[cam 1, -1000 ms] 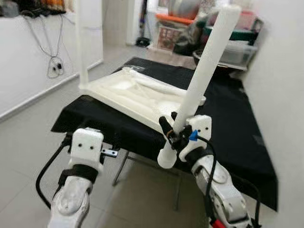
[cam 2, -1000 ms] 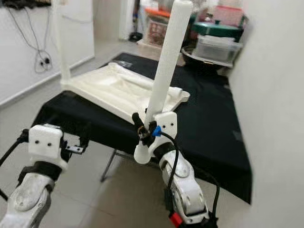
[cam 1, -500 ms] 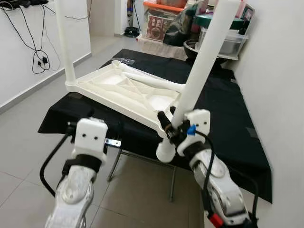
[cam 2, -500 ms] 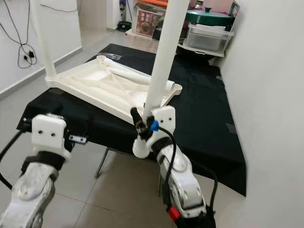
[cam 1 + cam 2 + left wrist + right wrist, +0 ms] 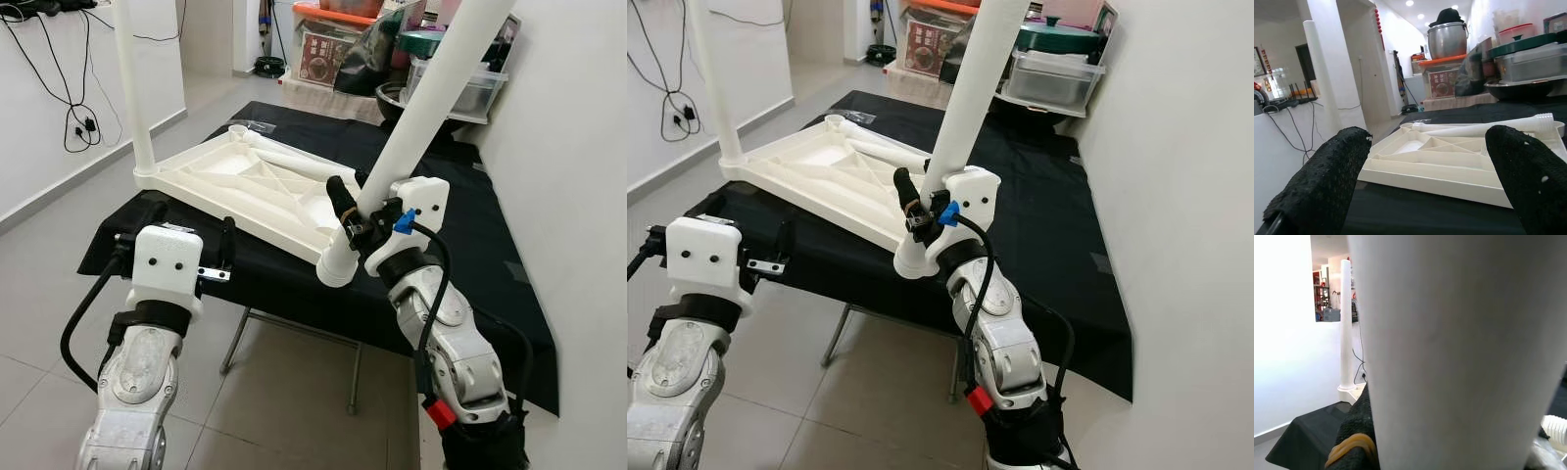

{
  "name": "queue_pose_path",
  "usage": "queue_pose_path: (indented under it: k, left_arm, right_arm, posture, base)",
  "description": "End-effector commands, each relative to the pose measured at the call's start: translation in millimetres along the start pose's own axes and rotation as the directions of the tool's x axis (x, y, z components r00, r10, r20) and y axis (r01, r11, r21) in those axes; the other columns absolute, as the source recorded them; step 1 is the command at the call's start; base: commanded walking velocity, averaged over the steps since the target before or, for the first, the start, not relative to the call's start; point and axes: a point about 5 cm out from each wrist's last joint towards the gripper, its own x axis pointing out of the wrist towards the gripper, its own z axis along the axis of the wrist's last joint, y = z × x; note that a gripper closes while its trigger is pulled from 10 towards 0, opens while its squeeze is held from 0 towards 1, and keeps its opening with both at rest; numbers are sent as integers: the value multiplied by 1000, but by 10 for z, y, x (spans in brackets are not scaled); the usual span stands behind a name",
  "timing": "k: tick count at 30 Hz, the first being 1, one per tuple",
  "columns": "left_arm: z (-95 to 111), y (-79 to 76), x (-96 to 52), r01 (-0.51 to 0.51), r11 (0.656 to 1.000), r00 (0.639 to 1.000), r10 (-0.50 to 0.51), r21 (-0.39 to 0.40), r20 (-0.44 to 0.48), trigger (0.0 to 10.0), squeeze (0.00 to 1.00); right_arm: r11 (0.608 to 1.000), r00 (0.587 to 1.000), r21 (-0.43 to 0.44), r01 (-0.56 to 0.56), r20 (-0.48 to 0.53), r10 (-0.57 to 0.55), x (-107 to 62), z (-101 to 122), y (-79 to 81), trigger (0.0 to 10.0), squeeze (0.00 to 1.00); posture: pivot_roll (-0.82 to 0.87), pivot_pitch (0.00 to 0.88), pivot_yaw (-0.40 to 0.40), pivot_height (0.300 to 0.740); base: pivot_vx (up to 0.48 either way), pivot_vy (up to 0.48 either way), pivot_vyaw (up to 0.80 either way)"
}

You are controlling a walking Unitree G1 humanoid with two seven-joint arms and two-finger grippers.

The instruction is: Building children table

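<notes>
Black cloth covers the surface, which stands in a tiled room with a white wall on the right and storage boxes at the far end. In the left eye view an upturned white tabletop lies on the cloth, one leg already upright at its near-left corner and a loose leg lying across it. The right gripper holds a second leg near its lower end, tilted, with its foot just beside the tabletop's near-right corner. The left gripper hovers near the surface's near edge.

In the right eye view the held leg's foot looks not yet seated.

The left wrist view shows the left fingers spread wide with nothing between them, facing the tabletop.

The right wrist view shows a right finger pressed against the leg.

The step in hand seems to be fitting this leg; next it likely needs straightening over the corner socket and pushing in.
</notes>
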Motion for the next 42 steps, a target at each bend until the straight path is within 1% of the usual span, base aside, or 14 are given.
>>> queue_pose_path:
  k: [1,12,15,23,38,42]
  left_arm:
    - [-45,-42,-6,27,999,999,-27,18,-20,10000,0]
    - [-56,-99,-14,54,998,998,-54,19,-24,10000,0]
    - [-53,-114,-11,67,998,998,-66,18,-23,10000,0]
    - [-52,-134,-13,78,997,997,-77,14,-23,10000,0]
    - [-75,-146,-22,81,997,996,-80,15,-34,10000,0]
    - [-81,-143,-23,71,997,997,-71,-6,-38,10000,0]
  right_arm:
    - [1000,1000,11,22,-13,-22,-13,-22,-31,10000,0]
    - [998,998,9,54,-30,-54,-23,-55,-76,10000,0]
    - [997,996,6,82,-41,-82,-52,-86,-117,10000,0]
    - [993,992,1,116,-45,-116,-81,-100,-158,10000,0]
    - [992,991,2,130,-38,-130,-68,-87,-177,10000,0]
    - [991,990,0,134,-38,-134,-68,-80,-194,10000,0]
  posture:
    - [85,3,-131,740]
    - [85,5,-124,740]
    - [83,5,-117,740]
    - [83,5,-115,740]
    - [84,5,-113,740]
    - [83,7,-113,740]
  base:
    - [247,0,0]
    - [262,0,0]
    - [289,0,0]
    - [300,0,0]
    - [300,0,0]
    - [0,0,0]
